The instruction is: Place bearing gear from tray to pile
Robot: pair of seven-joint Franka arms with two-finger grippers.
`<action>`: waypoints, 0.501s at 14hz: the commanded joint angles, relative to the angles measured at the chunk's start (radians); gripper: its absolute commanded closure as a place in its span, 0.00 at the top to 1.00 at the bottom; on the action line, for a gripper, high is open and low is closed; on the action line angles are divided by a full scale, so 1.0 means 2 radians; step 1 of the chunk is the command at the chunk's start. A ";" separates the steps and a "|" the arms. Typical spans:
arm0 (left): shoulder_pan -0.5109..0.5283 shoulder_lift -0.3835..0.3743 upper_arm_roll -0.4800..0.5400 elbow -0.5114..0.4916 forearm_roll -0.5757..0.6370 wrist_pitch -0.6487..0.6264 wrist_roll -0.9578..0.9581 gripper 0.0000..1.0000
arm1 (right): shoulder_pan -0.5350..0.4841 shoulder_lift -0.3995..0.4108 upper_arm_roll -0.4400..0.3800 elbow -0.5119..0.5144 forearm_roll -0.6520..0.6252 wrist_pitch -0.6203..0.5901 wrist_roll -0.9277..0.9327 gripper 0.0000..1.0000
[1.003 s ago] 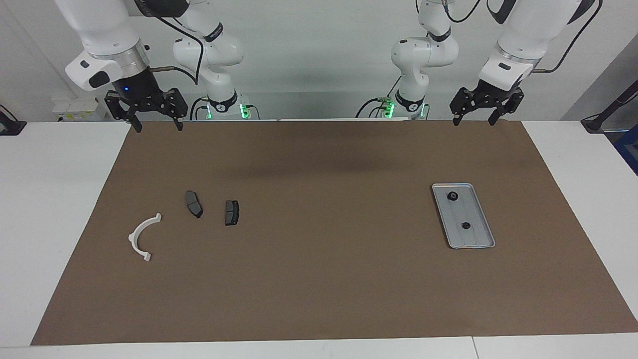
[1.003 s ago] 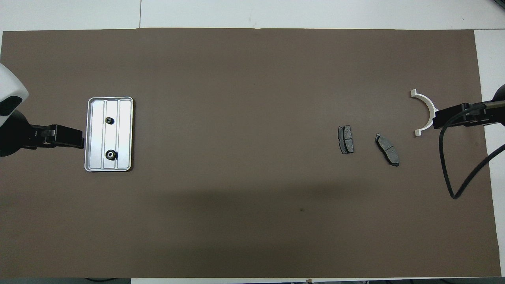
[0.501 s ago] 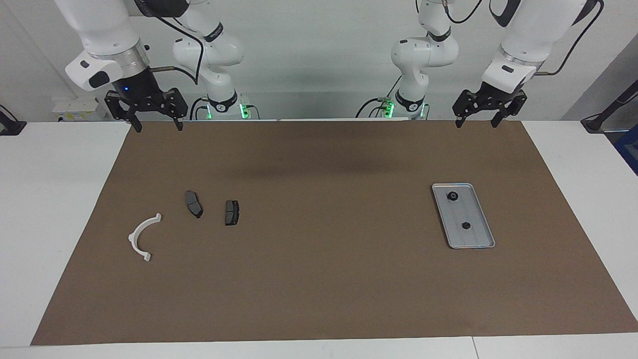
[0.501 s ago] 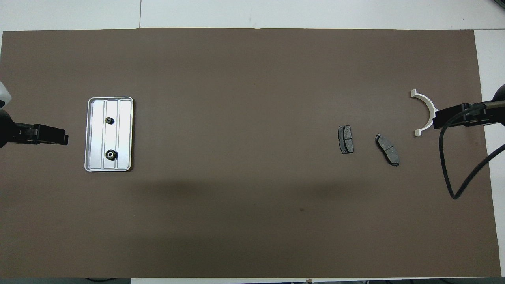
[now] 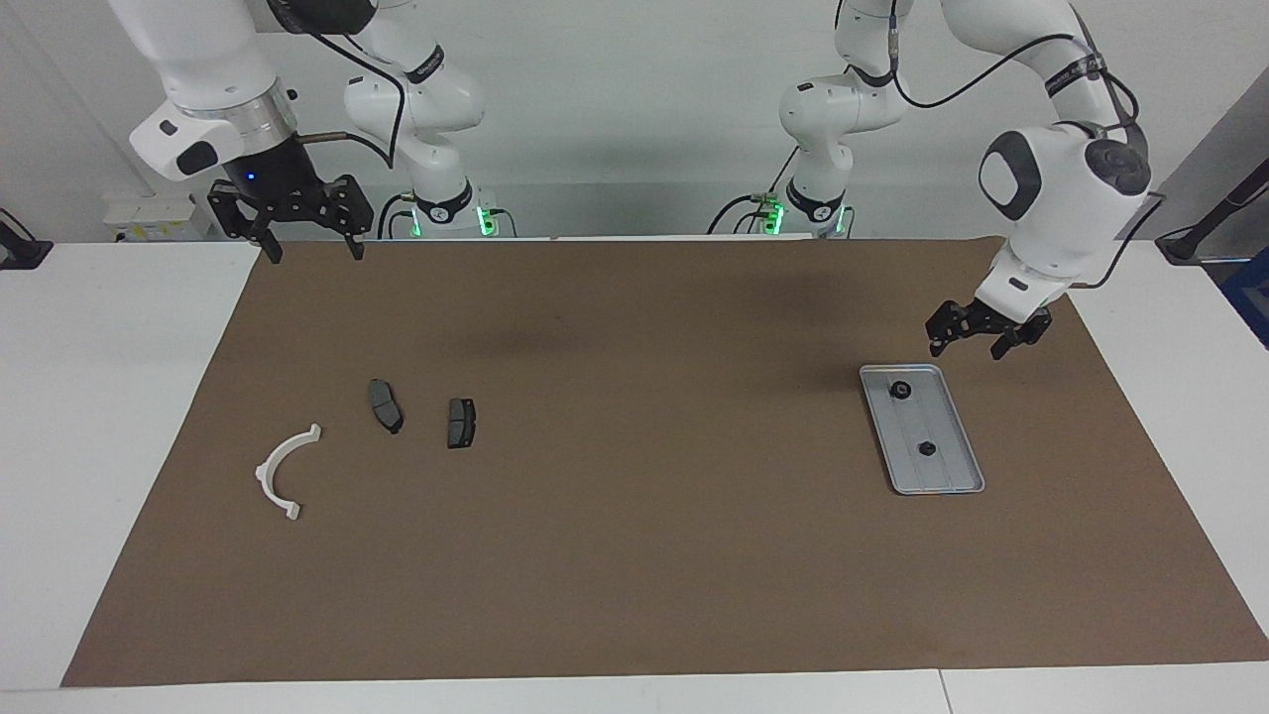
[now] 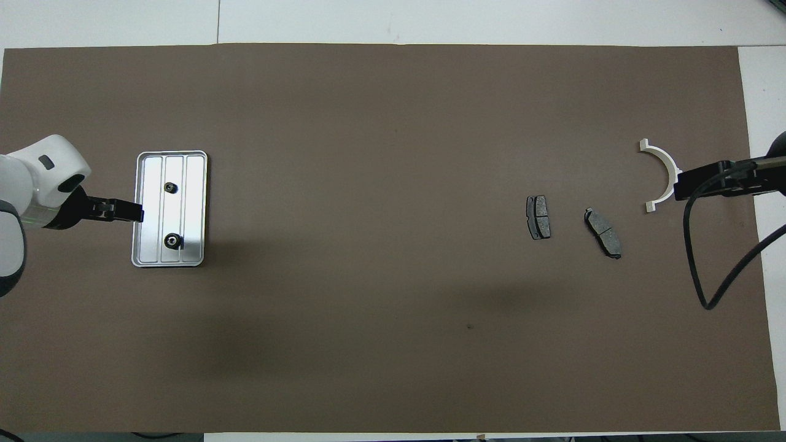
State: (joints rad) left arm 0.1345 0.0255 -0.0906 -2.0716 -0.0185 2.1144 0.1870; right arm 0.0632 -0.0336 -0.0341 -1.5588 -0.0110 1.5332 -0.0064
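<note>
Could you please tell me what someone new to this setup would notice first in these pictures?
Probably the left gripper, open and lowered over the mat beside the silver tray, which holds two small black gears. Toward the right arm's end lie a white semicircular bracket and two dark brake pads, while the right gripper waits, open, high above the mat's edge.

My left gripper (image 5: 977,340) hangs open over the mat by the tray (image 5: 952,476) rim, nothing between it and the two gears (image 5: 900,390) inside, and the mat toward the pile (image 5: 387,406) lies bare.
</note>
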 commanded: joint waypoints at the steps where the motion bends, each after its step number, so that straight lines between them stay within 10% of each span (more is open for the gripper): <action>1: -0.003 -0.014 -0.002 -0.056 -0.001 0.050 0.002 1.00 | -0.003 -0.011 -0.001 -0.011 0.006 0.007 -0.009 1.00; 7: -0.006 -0.018 -0.002 -0.107 -0.001 0.084 -0.011 1.00 | 0.001 -0.015 -0.001 -0.047 0.006 0.061 -0.006 1.00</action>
State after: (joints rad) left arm 0.1333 0.0281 -0.1007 -2.2243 -0.0185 2.2366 0.1797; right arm 0.0650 -0.0339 -0.0336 -1.5781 -0.0110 1.5782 -0.0064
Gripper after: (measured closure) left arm 0.000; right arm 0.000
